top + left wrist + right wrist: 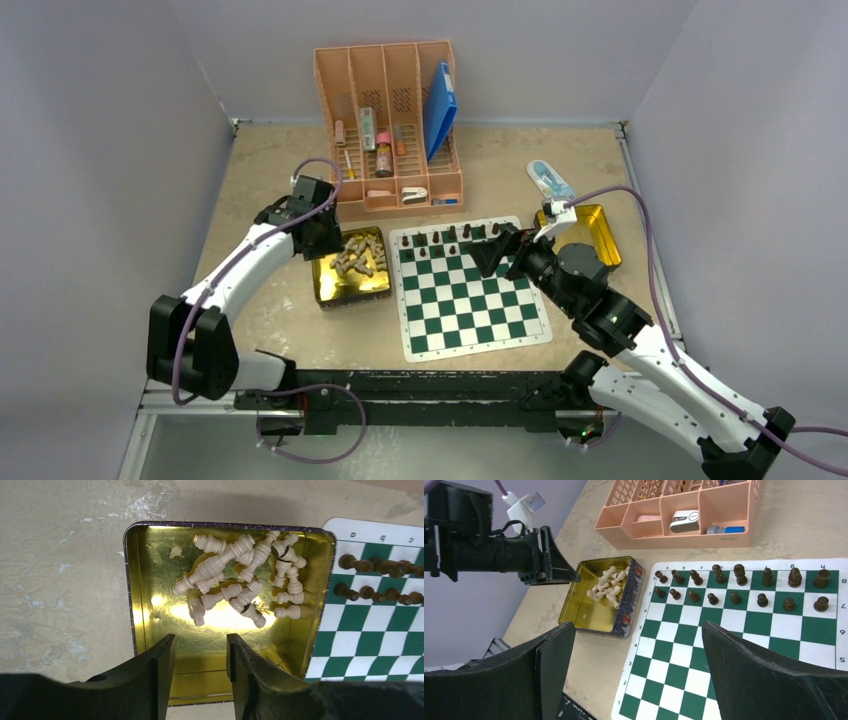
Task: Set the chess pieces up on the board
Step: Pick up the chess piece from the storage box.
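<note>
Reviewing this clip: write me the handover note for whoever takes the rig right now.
Left hand: open, empty, hanging over the gold tin.
Right hand: wide open, empty, above the board.
Dark pieces: all sixteen upright on the board's two far rows.
Pale pieces: lying in a heap in the tin, which sits beside the board's left edge.
Done: the dark side.
Left: pick each pale piece from the tin and stand it on the two near rows; none is placed yet.
</note>
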Motion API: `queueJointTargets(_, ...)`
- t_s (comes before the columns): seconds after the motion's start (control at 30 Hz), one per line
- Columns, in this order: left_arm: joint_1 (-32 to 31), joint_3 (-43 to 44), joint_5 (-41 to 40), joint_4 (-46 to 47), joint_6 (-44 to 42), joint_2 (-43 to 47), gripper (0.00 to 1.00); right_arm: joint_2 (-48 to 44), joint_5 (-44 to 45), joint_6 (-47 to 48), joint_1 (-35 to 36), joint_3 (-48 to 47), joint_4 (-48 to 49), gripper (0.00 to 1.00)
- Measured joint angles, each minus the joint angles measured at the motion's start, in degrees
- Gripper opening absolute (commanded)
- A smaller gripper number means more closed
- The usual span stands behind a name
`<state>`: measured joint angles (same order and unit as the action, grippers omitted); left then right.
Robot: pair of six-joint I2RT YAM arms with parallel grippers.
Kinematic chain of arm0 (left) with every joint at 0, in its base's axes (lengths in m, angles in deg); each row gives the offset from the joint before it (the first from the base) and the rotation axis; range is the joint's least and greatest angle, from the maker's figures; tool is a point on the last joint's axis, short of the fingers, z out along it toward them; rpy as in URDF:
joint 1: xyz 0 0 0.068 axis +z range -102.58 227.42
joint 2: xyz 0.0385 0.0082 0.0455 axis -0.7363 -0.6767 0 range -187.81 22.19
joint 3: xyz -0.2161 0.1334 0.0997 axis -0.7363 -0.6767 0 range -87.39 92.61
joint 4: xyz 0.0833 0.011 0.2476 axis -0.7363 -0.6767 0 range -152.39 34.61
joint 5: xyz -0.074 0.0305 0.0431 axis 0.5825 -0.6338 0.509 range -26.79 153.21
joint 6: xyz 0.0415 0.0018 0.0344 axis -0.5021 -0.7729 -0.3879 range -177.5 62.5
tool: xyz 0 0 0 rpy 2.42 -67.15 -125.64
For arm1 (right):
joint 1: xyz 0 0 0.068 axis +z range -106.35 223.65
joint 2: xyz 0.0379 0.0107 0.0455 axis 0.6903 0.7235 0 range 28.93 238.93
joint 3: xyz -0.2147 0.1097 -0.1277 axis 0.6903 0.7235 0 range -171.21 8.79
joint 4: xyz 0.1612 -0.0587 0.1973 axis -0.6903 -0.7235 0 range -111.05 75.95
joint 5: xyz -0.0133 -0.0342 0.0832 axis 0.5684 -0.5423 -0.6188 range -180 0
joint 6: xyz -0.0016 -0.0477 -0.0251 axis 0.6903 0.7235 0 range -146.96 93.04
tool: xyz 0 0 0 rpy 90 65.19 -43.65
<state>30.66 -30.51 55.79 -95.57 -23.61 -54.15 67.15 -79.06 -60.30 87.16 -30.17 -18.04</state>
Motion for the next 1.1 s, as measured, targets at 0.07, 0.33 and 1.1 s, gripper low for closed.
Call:
queueJointTargets(0.07,0.28,0.00,0.37,0.09,0.04,-1.88,0.40,0.00,0.00,0.07,0.00,0.00,0.00,0.99)
queueJointTargets(0.33,0.61,-0.55,1.03,0.28,2.21,-6.03,0.35,0.02,-0.04,0.90,0.00,-0.02,0.00,0.99)
queueJointTargets(1.1,0.61,-1.31,1.33,2.40,4.11,-11.26,0.21,-0.04,-0.07,1.46,0.00,-0.02,-0.42,0.99)
